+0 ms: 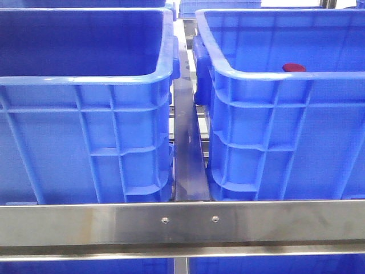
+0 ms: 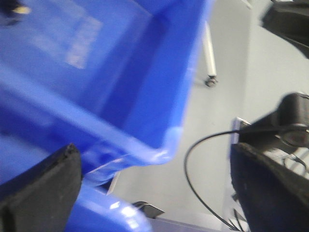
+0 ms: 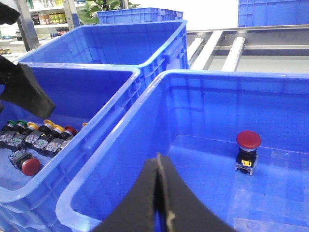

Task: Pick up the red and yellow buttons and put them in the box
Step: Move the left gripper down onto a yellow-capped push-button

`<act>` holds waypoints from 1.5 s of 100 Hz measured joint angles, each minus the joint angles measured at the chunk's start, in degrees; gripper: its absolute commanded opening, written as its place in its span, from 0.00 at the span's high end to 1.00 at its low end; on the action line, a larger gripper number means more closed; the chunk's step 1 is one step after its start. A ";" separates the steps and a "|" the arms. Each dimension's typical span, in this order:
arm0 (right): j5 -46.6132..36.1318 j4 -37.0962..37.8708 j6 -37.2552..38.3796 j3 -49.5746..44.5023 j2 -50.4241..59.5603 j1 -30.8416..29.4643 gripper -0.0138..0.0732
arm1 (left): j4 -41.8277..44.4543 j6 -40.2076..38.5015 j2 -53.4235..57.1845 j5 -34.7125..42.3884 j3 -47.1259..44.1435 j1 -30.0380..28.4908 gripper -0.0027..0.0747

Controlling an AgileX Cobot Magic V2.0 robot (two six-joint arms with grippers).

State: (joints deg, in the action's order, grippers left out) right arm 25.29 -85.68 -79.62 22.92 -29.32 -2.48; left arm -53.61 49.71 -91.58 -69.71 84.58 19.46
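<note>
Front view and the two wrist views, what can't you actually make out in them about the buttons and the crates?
- Front view: left crate floor is hidden by its near wall; in the right crate only the red button's cap clears the rim.
- Left wrist view: motion blur; a yellowish speck can't be identified.
- Right wrist view: the row of buttons is clear enough to count, but the left crate's wall is partly behind a dark finger.

Front view is evenly lit and sharp, with soft glare on the brushed steel crossbar (image 1: 182,224) and bright highlights along the rolled rim of the big blue plastic crate (image 1: 251,74) above that bar. Left wrist view is badly motion-blurred, everything smeared. Right wrist view is crisp, blown-out white background behind the crates, gentle shadows inside them.
</note>
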 measured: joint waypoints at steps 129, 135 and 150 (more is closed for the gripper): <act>0.08 0.00 -0.02 0.00 0.00 0.00 0.91 | 24.61 -23.57 0.00 21.96 0.11 -12.41 0.21; 0.08 0.00 -0.02 0.00 0.00 0.00 0.91 | 27.82 -27.12 0.00 22.80 0.11 -11.12 0.21; 0.08 0.00 -0.14 0.00 0.00 0.00 0.91 | 38.38 -36.72 -0.98 23.48 0.11 -7.12 0.21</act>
State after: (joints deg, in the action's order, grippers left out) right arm 25.37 -85.68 -79.76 22.92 -29.32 -2.48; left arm -15.23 12.99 -92.56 -46.23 84.70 12.34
